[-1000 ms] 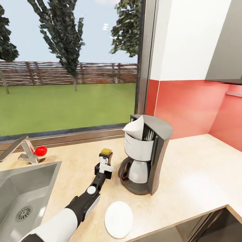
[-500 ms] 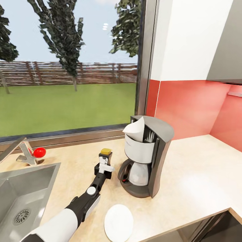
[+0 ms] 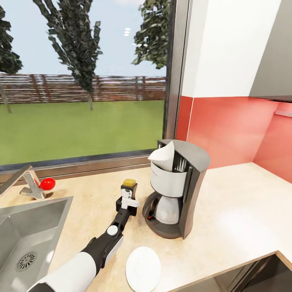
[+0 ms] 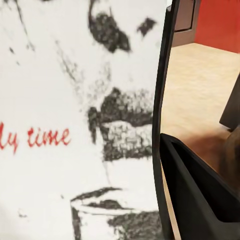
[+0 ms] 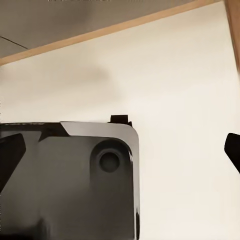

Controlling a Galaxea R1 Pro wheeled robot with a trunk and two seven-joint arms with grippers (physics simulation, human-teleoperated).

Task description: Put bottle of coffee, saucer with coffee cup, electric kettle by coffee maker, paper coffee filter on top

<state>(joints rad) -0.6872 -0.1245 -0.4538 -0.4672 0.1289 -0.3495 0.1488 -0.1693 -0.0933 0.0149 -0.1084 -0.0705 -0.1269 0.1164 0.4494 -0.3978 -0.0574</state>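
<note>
The coffee maker (image 3: 178, 190) stands on the kitchen countertop (image 3: 235, 219) with a white paper coffee filter (image 3: 163, 156) resting in its top. Just to its left is the bottle of coffee (image 3: 129, 187), yellowish cap up, with my left gripper (image 3: 127, 199) shut on it from the near side. In the left wrist view the bottle's white label (image 4: 75, 125) sits right against the camera, beside one black finger (image 4: 200, 200). The saucer (image 3: 142, 263) lies flat near the counter's front edge. My right gripper (image 5: 120, 150) is open, its fingertips far apart. The coffee cup and the electric kettle are out of view.
A steel sink (image 3: 24, 235) with a faucet (image 3: 28, 182) and a red knob (image 3: 48, 183) lies at the left. A window runs behind the counter and a red wall at the right. The right wrist view looks down on a dark box (image 5: 70, 180) over pale floor.
The whole view shifted slightly at first, so the camera moved. My left arm has since edged a little to the right, with the bottle still in its gripper.
</note>
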